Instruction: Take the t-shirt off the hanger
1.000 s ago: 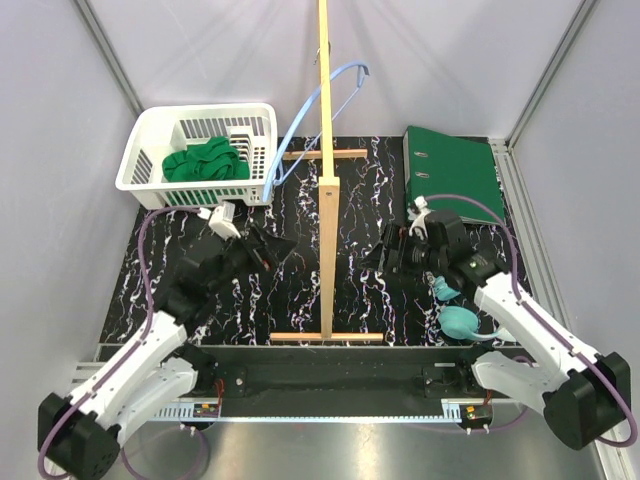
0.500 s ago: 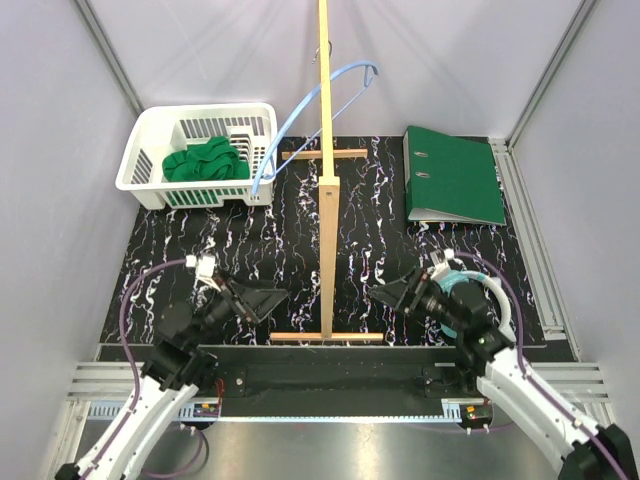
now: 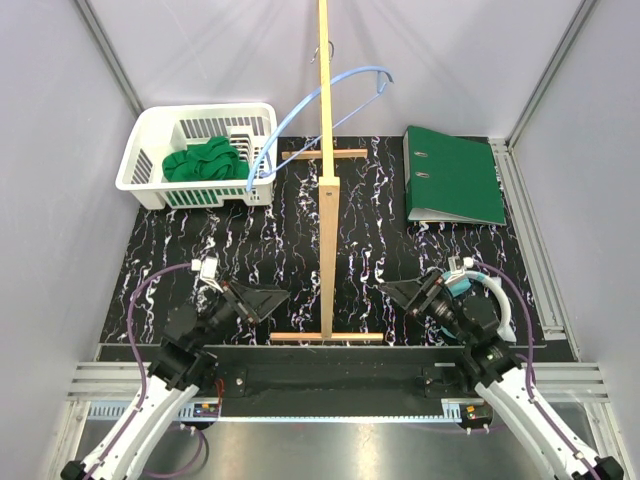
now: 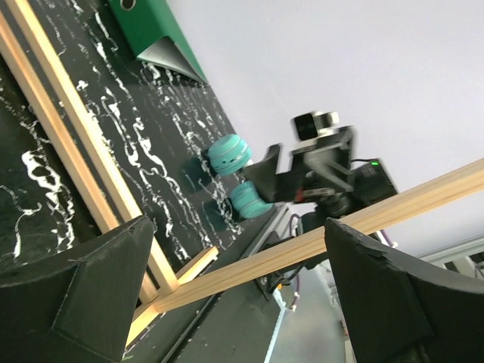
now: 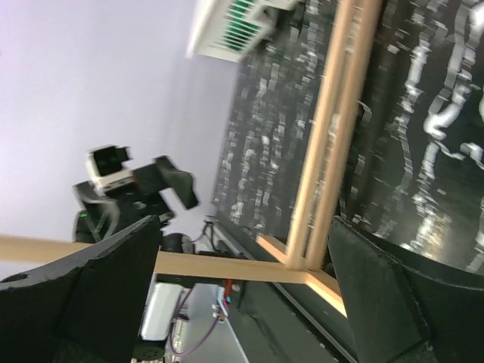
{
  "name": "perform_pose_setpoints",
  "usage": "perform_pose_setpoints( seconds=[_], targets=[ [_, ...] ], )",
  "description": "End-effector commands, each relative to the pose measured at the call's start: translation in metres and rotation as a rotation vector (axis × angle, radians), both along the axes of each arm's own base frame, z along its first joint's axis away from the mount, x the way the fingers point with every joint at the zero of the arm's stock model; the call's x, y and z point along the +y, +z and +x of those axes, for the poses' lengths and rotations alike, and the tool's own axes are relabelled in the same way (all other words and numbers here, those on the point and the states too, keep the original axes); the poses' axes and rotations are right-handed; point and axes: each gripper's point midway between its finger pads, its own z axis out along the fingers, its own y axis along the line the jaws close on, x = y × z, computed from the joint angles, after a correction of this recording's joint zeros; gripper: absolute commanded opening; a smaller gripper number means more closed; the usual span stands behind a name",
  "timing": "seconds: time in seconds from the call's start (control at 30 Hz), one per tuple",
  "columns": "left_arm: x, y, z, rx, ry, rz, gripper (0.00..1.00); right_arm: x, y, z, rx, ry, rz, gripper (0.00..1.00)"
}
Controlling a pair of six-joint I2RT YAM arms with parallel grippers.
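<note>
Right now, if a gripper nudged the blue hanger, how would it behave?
The hanger looks thin and light, so it would probably swing easily. It hangs tilted from the wooden stand, so a push might slide it off.

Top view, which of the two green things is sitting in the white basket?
The crumpled t-shirt, bunched inside the basket at the far left. The other green thing, the flat binder, lies closed on the mat at the far right.

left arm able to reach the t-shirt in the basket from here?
Probably yes. The t-shirt lies bunched in the open-topped white basket, on the same side as the left gripper, whose jaws are open; the wooden stand is off to the right, not between them.
</note>
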Motion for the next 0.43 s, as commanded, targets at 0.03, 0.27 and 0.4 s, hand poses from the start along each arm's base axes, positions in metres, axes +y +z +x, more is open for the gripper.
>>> perform_pose_setpoints(
  seconds=[0.03,0.27,0.4],
  targets=[
    [-0.004,-0.046,0.003,0.003,-0.010,-0.017,0.99,-0.005,-0.039,0.004,0.056,-0.033,-0.093,1.00],
    [-0.001,-0.061,0.007,0.037,0.017,0.032,0.99,-0.009,-0.039,0.003,0.040,-0.045,-0.104,1.00],
    [-0.003,-0.053,0.003,0.029,-0.007,-0.005,0.99,-0.003,-0.021,-0.006,0.004,-0.001,-0.038,1.00]
  ],
)
